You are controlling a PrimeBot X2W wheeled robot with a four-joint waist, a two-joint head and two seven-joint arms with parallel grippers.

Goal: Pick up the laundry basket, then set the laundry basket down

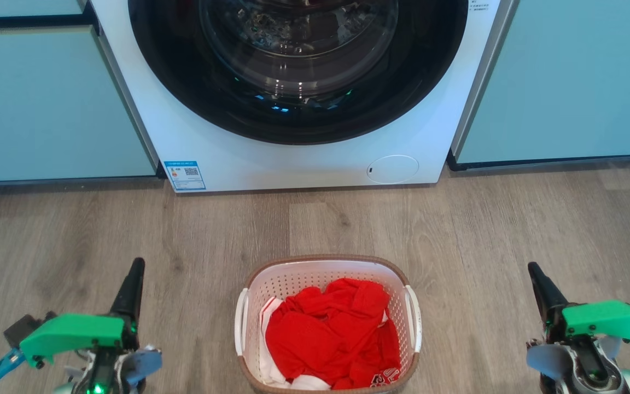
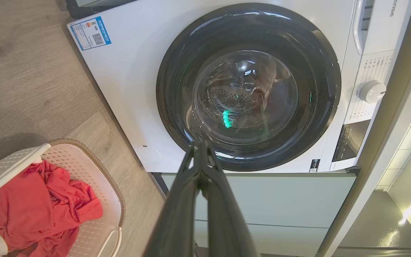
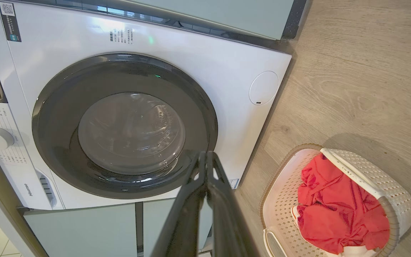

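Observation:
The laundry basket (image 1: 293, 276) stands on the wooden floor at the bottom middle of the head view, white and perforated with a brown rim and a white handle on each side. Red and white clothes (image 1: 331, 334) fill it. My left gripper (image 1: 137, 264) hangs shut to the basket's left, well apart from it, with nothing between its fingers. My right gripper (image 1: 532, 268) is shut too, off to the basket's right, also holding nothing. The basket (image 2: 95, 167) sits lower left in the left wrist view behind my shut gripper (image 2: 202, 144), and the basket (image 3: 376, 178) sits lower right in the right wrist view beside that gripper (image 3: 205, 155).
A white front-loading washing machine (image 1: 304, 158) with its dark round door shut stands just beyond the basket. Pale teal cabinet fronts (image 1: 47, 104) flank it on both sides. Bare wooden floor (image 1: 512, 219) lies between the machine and the basket.

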